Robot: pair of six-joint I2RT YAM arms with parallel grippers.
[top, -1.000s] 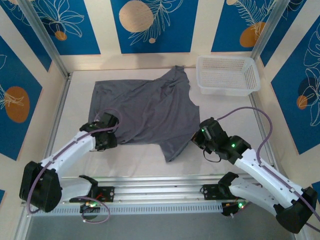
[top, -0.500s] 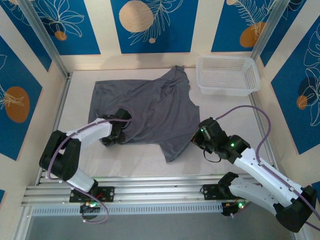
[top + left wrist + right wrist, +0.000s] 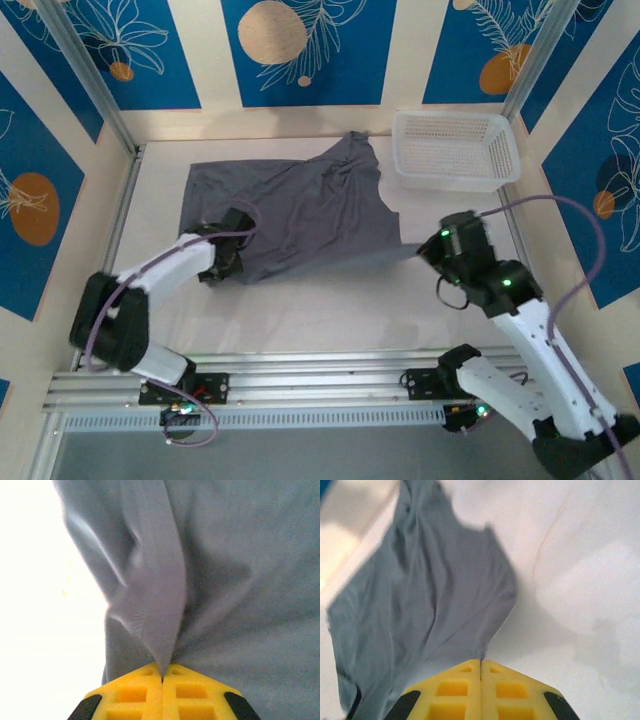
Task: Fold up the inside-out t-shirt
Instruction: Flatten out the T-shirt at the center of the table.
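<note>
The inside-out t-shirt [image 3: 300,215] is plain slate-grey cloth spread across the middle of the white table. My left gripper [image 3: 228,262] sits at its near left edge, shut on a pinched ridge of the grey cloth [image 3: 160,630] that rises from the yellow fingertips [image 3: 135,692]. My right gripper [image 3: 432,250] is at the shirt's near right corner, shut on the drawn-out edge of the t-shirt [image 3: 435,610], which stretches away from its yellow fingertips [image 3: 507,692] toward the left.
A white plastic basket [image 3: 455,150] stands at the back right, close to the shirt's far right part. Bare white table [image 3: 330,310] lies between the shirt and the arm bases. Metal frame posts and patterned walls close in the sides.
My right gripper has pulled the shirt's hanging near corner to the right and away from the bases, straightening the near edge. My left gripper has closed on the cloth at the near left edge.
</note>
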